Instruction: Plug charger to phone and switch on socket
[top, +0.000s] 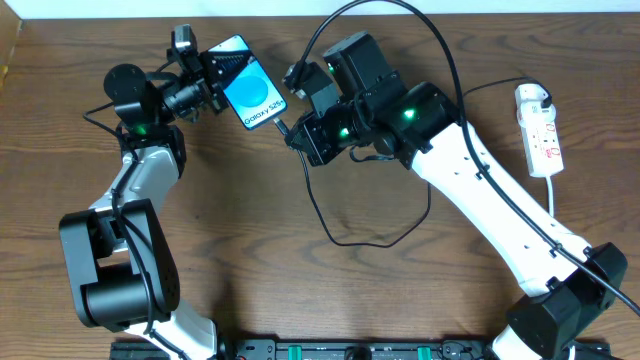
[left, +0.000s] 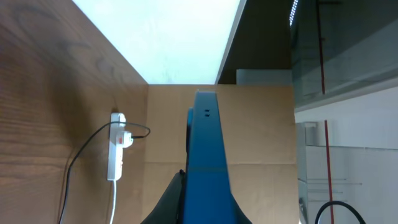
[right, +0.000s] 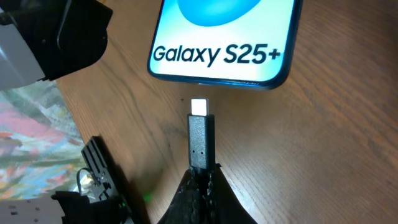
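Observation:
The phone (top: 247, 85), screen white with a blue circle and dark text, is tilted at the back left, and my left gripper (top: 213, 82) is shut on its far end. In the left wrist view the phone (left: 205, 155) rises edge-on from between the fingers (left: 171, 208). My right gripper (top: 297, 133) is shut on the charger's black connector (right: 201, 140). Its metal tip (right: 199, 106) points at the phone's bottom edge (right: 217, 78), a short gap away. The charger's cable (top: 345, 238) loops over the table. The white socket (top: 540, 128) lies at the far right.
A white plug (top: 530, 97) sits in the socket's far end, and a black cable (top: 490, 85) runs from there toward the right arm. The socket (left: 116, 152) also shows in the left wrist view. The table's back edge is just behind the phone.

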